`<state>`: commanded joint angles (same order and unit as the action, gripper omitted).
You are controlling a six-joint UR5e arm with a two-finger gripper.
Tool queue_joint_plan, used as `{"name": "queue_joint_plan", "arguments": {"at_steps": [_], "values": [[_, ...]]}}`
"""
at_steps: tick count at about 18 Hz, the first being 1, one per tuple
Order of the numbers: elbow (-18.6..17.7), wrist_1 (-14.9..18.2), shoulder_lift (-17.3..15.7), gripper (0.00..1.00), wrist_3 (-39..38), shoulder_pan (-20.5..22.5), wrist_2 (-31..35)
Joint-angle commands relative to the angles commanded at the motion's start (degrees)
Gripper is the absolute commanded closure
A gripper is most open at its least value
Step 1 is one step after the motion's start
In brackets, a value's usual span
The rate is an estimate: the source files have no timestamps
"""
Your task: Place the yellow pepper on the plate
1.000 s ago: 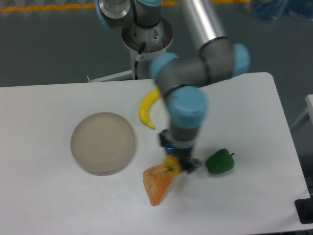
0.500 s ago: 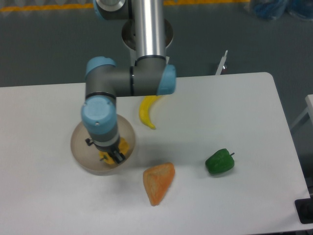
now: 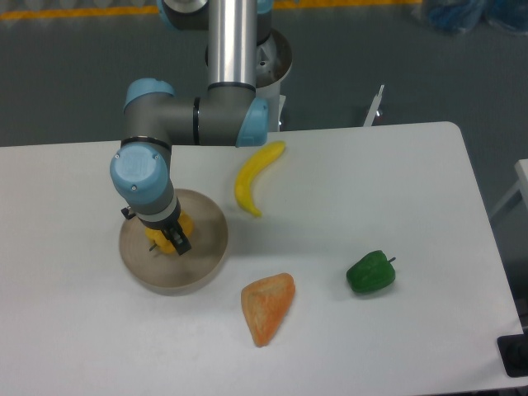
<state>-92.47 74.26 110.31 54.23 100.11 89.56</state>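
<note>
The yellow pepper (image 3: 177, 227) shows as a small yellow lump between my gripper's fingers, over the left-middle of the plate. The plate (image 3: 202, 256) is a round grey-beige dish on the white table, left of centre. My gripper (image 3: 167, 239) points straight down onto the plate and is shut on the yellow pepper. The wrist hides most of the pepper, and I cannot tell whether it touches the plate.
A long yellow banana (image 3: 255, 175) lies just right of the plate's far side. An orange wedge-shaped piece (image 3: 267, 306) lies at the plate's front right. A green bell pepper (image 3: 370, 272) sits further right. The arm's base stands behind the table's far edge.
My gripper carried the yellow pepper from beside the orange wedge leftward to the plate, then shifted a little further left and back over it.
</note>
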Motion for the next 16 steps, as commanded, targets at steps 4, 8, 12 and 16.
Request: {"name": "queue_joint_plan", "arguments": {"at_steps": [4, 8, 12, 16], "values": [[1.23, 0.44, -2.81, 0.0, 0.0, 4.02, 0.0], [3.42, -0.26, -3.26, 0.0, 1.14, 12.81, -0.08], [10.62, -0.09, 2.79, 0.0, 5.7, 21.61, 0.0], [14.59, -0.52, 6.05, 0.0, 13.77, 27.5, -0.08]]}}
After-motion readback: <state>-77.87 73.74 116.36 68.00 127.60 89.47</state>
